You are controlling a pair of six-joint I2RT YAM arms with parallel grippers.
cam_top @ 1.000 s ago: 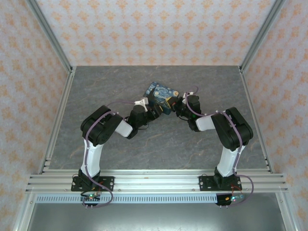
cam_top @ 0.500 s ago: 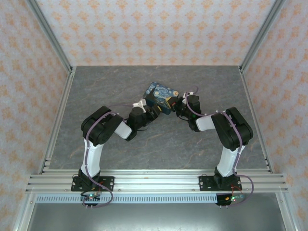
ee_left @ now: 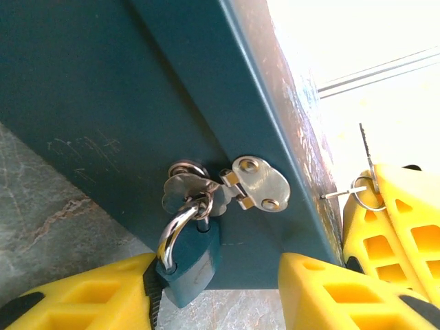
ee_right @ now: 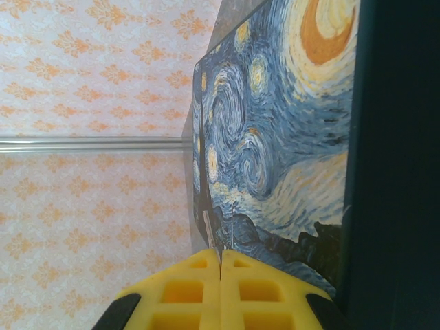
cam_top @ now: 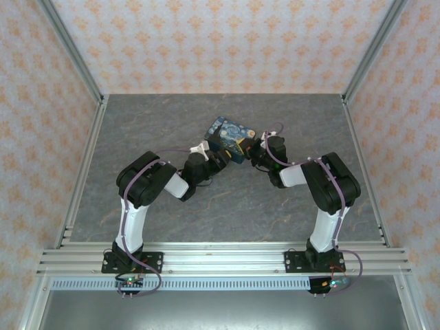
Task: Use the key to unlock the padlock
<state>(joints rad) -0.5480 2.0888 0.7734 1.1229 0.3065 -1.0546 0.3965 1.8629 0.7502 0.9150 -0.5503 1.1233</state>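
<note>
in the top view both arms reach from the near rail over the grey stone-patterned table [cam_top: 137,124]. the left gripper [cam_top: 220,159] and right gripper [cam_top: 253,150] meet at the near side of a dark blue box with a swirling starry-night painting on its lid [cam_top: 230,134]. lock and key are too small to make out there.

the left wrist view shows them. a small teal padlock with a silver shackle [ee_left: 187,265] hangs from the silver metal hasp [ee_left: 258,182] on the box's plain teal side. its body lies against one yellow finger [ee_left: 75,299] of the left gripper, with a gap to the other, so those jaws stand apart, clamping nothing. off to the right, the pale metal key [ee_left: 342,193], a thin pin on a wire ring, sticks out from the right gripper's fingertips. it points at the box's edge, apart from the padlock.

the right wrist view shows those fingers clenched tight, then the painted lid, then orange-patterned wallpaper [ee_right: 89,69].
</note>
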